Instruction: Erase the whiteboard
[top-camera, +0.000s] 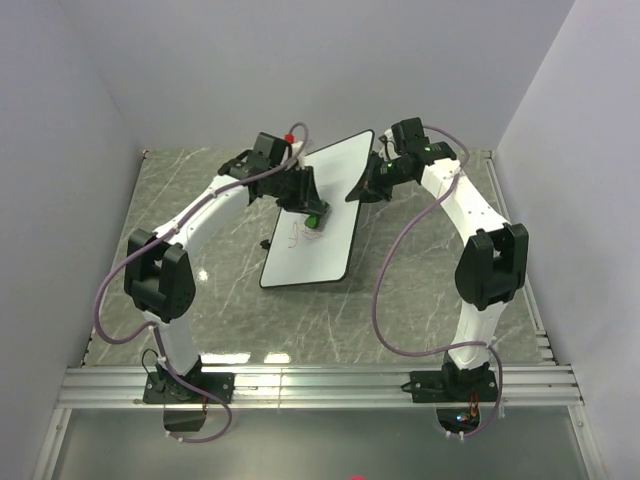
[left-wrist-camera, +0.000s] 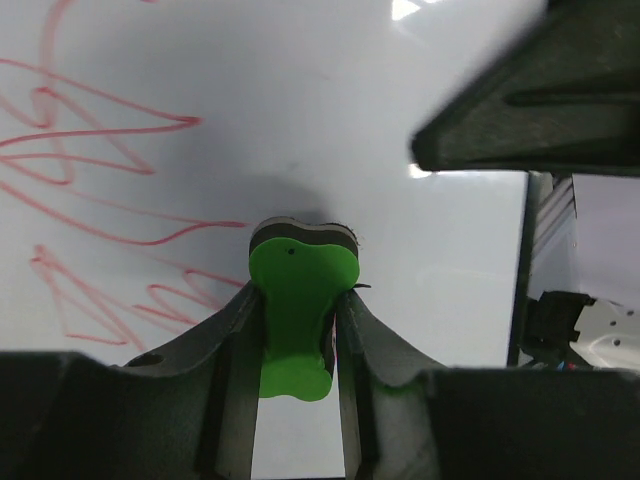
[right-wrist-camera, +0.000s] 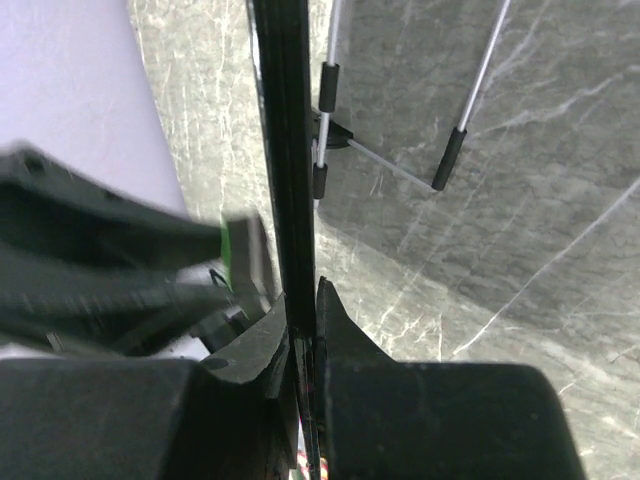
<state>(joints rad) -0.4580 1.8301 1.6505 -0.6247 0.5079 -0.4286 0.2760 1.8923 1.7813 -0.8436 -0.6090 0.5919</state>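
Observation:
The whiteboard (top-camera: 325, 210) lies tilted on the table with its far right edge lifted, and red scribbles (top-camera: 297, 236) mark its lower left part. My left gripper (top-camera: 313, 216) is shut on the green eraser (left-wrist-camera: 292, 300), whose dark felt face presses on the white board (left-wrist-camera: 330, 120) just right of the red scribbles (left-wrist-camera: 90, 180). My right gripper (top-camera: 372, 182) is shut on the board's black rim (right-wrist-camera: 290, 180), which runs edge-on between its fingers. A sliver of the green eraser (right-wrist-camera: 228, 262) shows beyond the rim.
A red piece sits on my left wrist. The board's wire stand legs (right-wrist-camera: 400, 150) stick out over the grey marble table (top-camera: 420, 280). Grey walls close in on both sides.

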